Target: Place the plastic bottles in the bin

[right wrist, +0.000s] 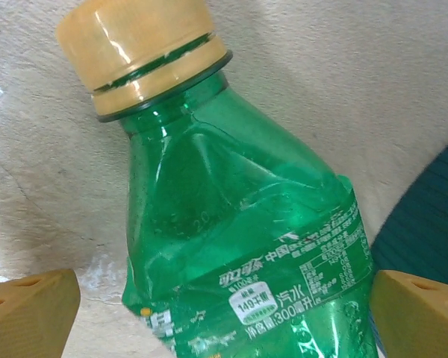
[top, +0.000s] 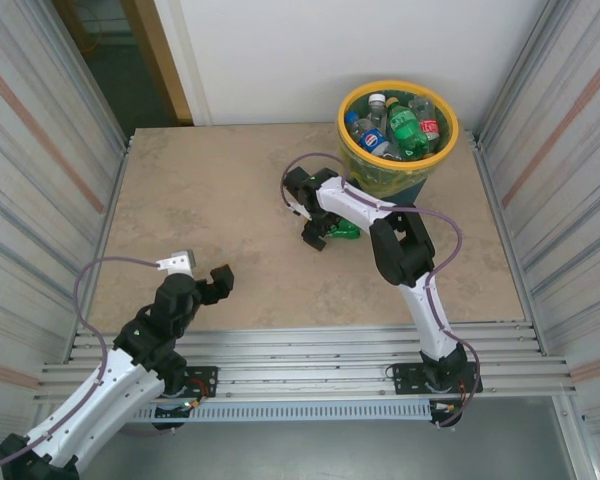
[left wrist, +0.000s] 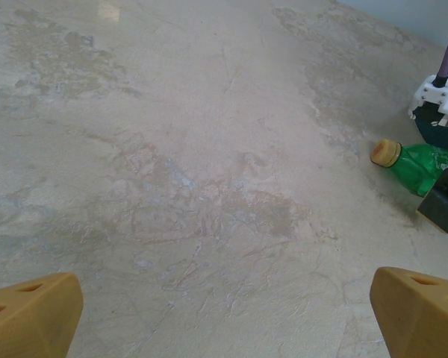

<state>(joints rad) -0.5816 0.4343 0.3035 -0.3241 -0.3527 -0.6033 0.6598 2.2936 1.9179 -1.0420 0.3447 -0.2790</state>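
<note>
Fingers of my right gripper (right wrist: 224, 313) stand spread wide, one on each side of a green bottle (right wrist: 246, 246) that lies on its side on the table (right wrist: 358, 67). From my right wrist, the bottle's tan cap (right wrist: 142, 52) points to eleven o'clock and its dented body runs down toward five o'clock, with a white-printed label around the lower part. The pad at nine o'clock is clear of the plastic. Whether the pad at three o'clock touches it, I cannot tell. Nothing is pinched.

From above, my right gripper (top: 320, 232) sits just toward one o'clock from the table's (top: 210, 190) middle, with the green bottle (top: 344, 229) on its three o'clock side. The bin (top: 352, 140) stands close beyond at one o'clock, near the far right corner. Under its yellow rim hangs a green-yellow liner (top: 380, 175), and inside lies a heap of bottles (top: 400, 125), clear and green.

My left gripper (top: 218, 283) hangs at seven o'clock over bare table, spread wide and holding nothing. From my left wrist, its tan fingertips (left wrist: 30, 313) frame the bottom corners, and the green bottle (left wrist: 425, 165) lies at three o'clock with its cap (left wrist: 386, 153) toward nine.
</note>
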